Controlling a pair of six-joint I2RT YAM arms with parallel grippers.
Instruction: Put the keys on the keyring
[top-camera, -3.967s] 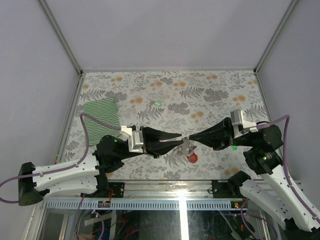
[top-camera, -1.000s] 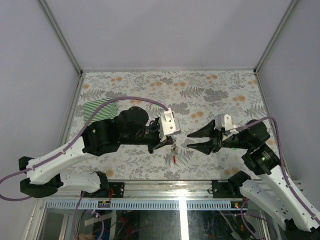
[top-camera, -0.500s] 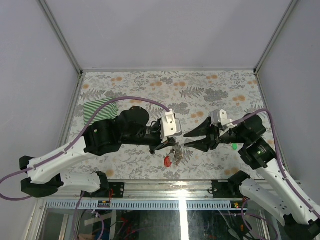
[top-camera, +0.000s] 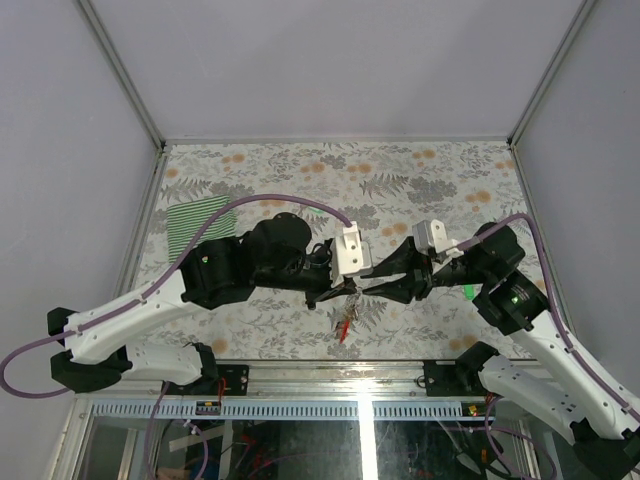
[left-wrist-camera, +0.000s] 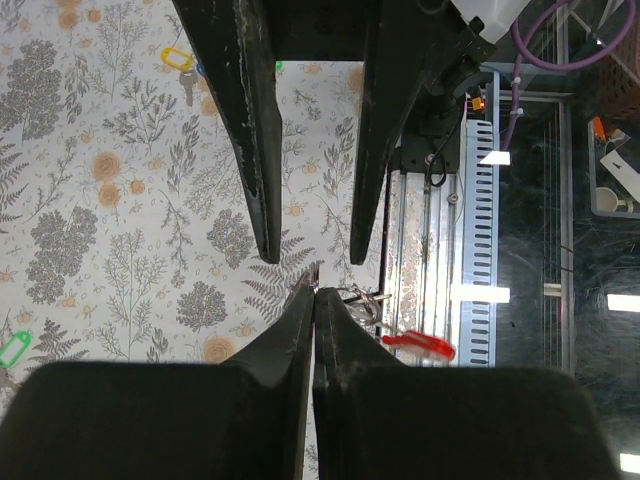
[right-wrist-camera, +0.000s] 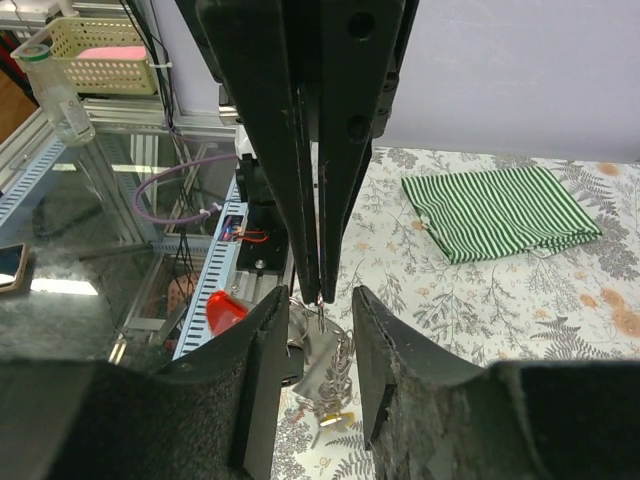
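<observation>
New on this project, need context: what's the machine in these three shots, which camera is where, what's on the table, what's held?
A robot's black-and-white left arm and right arm are bolted at the near edge of a floral-patterned table. One picture looks down from above; the other two come from a camera on each wrist. The left arm's tool is shut on a grey metal keyring with a red oval loop, dangling from it. The right arm's tool is open, tip to tip with it. On the table lie a green striped cloth, a yellow-headed key and a green-headed key.
</observation>
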